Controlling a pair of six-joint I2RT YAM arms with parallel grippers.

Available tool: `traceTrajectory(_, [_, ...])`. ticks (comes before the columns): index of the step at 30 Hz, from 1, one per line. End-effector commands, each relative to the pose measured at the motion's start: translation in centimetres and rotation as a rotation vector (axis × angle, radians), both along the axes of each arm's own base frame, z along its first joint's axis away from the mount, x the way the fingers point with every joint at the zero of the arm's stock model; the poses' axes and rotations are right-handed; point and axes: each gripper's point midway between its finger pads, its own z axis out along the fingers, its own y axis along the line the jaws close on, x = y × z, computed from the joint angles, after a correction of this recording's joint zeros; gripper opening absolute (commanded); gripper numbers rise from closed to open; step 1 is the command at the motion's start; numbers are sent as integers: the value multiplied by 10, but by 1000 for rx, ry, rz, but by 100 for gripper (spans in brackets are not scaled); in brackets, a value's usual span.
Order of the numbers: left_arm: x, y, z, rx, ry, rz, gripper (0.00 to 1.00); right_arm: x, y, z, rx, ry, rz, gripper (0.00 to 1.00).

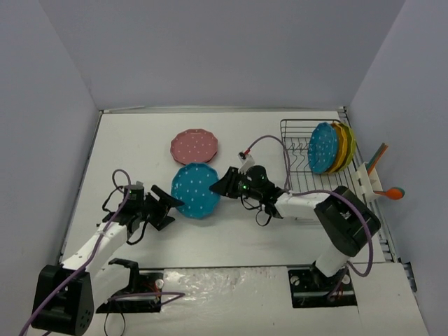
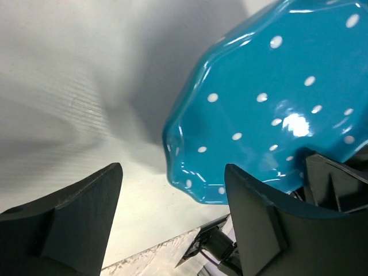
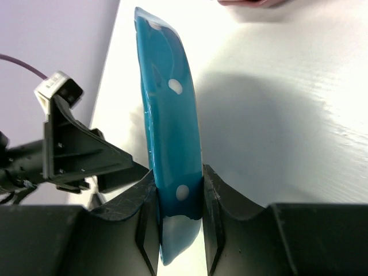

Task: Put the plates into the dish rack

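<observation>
A blue polka-dot plate [image 1: 194, 190] is held tilted off the table, and my right gripper [image 1: 222, 184] is shut on its right rim. The right wrist view shows the plate [image 3: 169, 115] edge-on, clamped between the right gripper's [image 3: 179, 195] fingers. My left gripper [image 1: 171, 210] is open at the plate's left rim. In the left wrist view that rim [image 2: 270, 109] hangs just beyond the left gripper [image 2: 172, 169], not held. A pink plate [image 1: 194, 146] lies flat behind. The black wire dish rack [image 1: 297, 150] holds a blue [image 1: 323, 148], an orange [image 1: 339, 148] and a yellow-green plate [image 1: 348, 143] upright.
A white utensil holder [image 1: 365, 179] with an orange spoon [image 1: 393, 192] hangs on the rack's right side. Grey walls close in the table on the left, back and right. The right arm's purple cable [image 1: 264, 140] loops above the table beside the rack.
</observation>
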Motion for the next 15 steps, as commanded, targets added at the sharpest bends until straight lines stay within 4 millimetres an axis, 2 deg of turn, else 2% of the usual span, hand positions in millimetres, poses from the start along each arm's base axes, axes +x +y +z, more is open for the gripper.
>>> traceTrajectory(1, [19, 0, 40, 28, -136, -31, 75, 28, -5, 112, 18, -345, -44, 0])
traceTrajectory(5, [25, 9, 68, 133, -226, -71, 85, 45, -39, 134, -166, -450, -132, 0])
traceTrajectory(6, [27, 15, 74, 179, -240, -77, 86, 52, -53, 142, -221, -489, -164, 0])
traceTrajectory(11, [39, 48, 105, 455, -290, -129, 96, 81, -146, 188, -436, -600, -376, 0])
traceTrajectory(12, [36, 51, 99, 484, -273, -157, 97, 82, -149, 191, -447, -599, -385, 0])
traceTrajectory(14, [45, 70, 111, 615, -290, -161, 97, 89, -198, 220, -584, -673, -504, 0])
traceTrajectory(15, [47, 75, 116, 651, -299, -173, 97, 90, -210, 231, -614, -686, -547, 0])
